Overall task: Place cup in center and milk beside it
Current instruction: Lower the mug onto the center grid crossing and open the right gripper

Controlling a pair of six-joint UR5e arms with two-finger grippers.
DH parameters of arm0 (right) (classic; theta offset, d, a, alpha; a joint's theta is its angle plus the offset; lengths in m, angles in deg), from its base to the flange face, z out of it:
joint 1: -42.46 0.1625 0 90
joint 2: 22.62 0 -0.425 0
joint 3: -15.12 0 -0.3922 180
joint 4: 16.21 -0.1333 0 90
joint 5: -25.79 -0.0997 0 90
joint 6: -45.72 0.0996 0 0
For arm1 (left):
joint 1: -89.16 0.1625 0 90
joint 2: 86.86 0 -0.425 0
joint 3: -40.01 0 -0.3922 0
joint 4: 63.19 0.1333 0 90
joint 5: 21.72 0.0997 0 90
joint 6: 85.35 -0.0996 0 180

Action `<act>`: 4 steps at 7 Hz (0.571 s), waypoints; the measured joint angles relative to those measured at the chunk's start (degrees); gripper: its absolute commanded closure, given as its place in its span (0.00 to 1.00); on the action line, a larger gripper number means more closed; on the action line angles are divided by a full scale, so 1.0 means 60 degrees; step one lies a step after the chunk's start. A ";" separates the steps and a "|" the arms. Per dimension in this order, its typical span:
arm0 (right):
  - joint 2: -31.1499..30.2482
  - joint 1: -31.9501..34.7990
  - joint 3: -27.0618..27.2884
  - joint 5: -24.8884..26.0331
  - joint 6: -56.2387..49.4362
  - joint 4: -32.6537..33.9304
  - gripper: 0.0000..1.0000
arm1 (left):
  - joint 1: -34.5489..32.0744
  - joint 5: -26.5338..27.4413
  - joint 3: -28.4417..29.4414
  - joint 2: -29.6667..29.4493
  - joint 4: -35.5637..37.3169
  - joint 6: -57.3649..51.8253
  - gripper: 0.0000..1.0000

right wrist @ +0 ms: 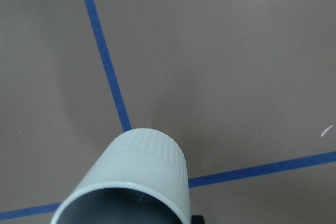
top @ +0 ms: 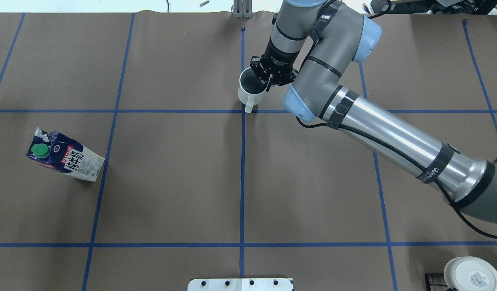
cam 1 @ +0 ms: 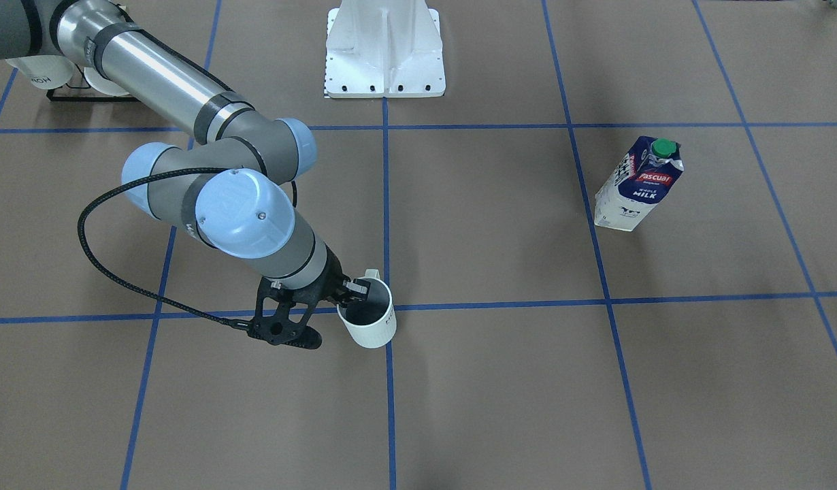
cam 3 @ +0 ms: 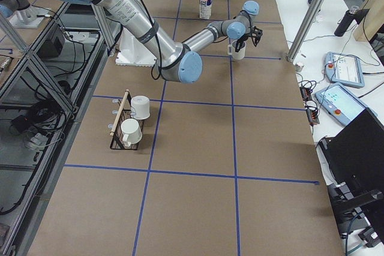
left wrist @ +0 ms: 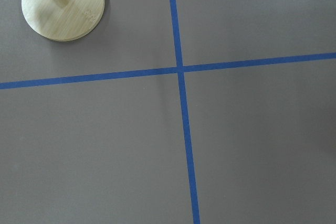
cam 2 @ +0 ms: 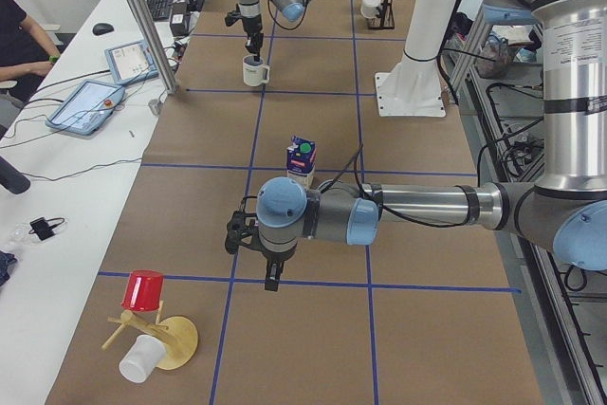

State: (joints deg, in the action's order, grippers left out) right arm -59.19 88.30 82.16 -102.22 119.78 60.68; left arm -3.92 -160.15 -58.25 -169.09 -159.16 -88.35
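The right gripper [cam 1: 357, 290] pinches the cup [cam 1: 374, 328], its rim partly hidden.

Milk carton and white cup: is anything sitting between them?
Nothing; the overhead view shows only tabletop and blue tape lines between milk carton and cup.

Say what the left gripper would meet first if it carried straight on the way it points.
The left gripper points straight down. Its wrist view shows bare tabletop by a blue tape crossing, so it would probably meet the tabletop first; the wooden base lies aside.
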 measured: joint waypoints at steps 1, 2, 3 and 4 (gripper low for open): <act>0.0015 -0.0113 0.0019 -0.0033 0.0034 0.0064 1.00 | 0.0000 0.0000 0.0050 0.0005 0.0000 -0.0014 0.01; 0.0009 -0.0186 0.0052 -0.0054 0.0044 0.0153 0.99 | 0.0000 0.0000 0.0105 0.0007 0.0000 -0.0034 0.01; -0.0025 -0.0242 0.0069 -0.0062 0.0047 0.0215 0.85 | 0.0000 0.0000 0.0152 0.0007 0.0000 -0.0047 0.01; -0.0062 -0.0277 0.0073 -0.0065 0.0048 0.0318 0.49 | -0.0001 -0.0001 0.0177 0.0008 0.0000 -0.0052 0.01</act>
State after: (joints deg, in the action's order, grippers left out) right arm -59.56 86.64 82.60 -102.61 120.07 62.59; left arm -3.93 -160.15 -57.19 -169.04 -159.16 -88.67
